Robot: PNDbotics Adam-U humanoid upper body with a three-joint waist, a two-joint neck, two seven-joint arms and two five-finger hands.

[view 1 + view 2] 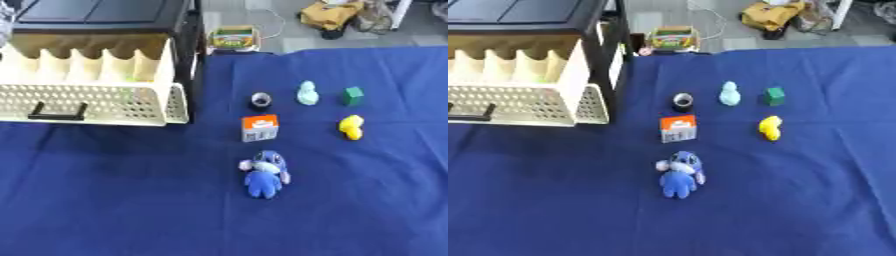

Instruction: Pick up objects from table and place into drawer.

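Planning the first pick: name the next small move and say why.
Probably reach a robot hand, one partly in view at the left edge now, toward the orange and white box: it lies nearest the open drawer, apart from the black ring and the blue plush.

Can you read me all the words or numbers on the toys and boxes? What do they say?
None of it can be read.
Small orange and white box: dark marks on its white front, too blurred to read.
Green and yellow box past the far edge of the blue cloth: coloured printing, too blurred to read.
Blue plush toy, yellow toy, pale green figure, green block, black roll, cream drawer: no writing shows.
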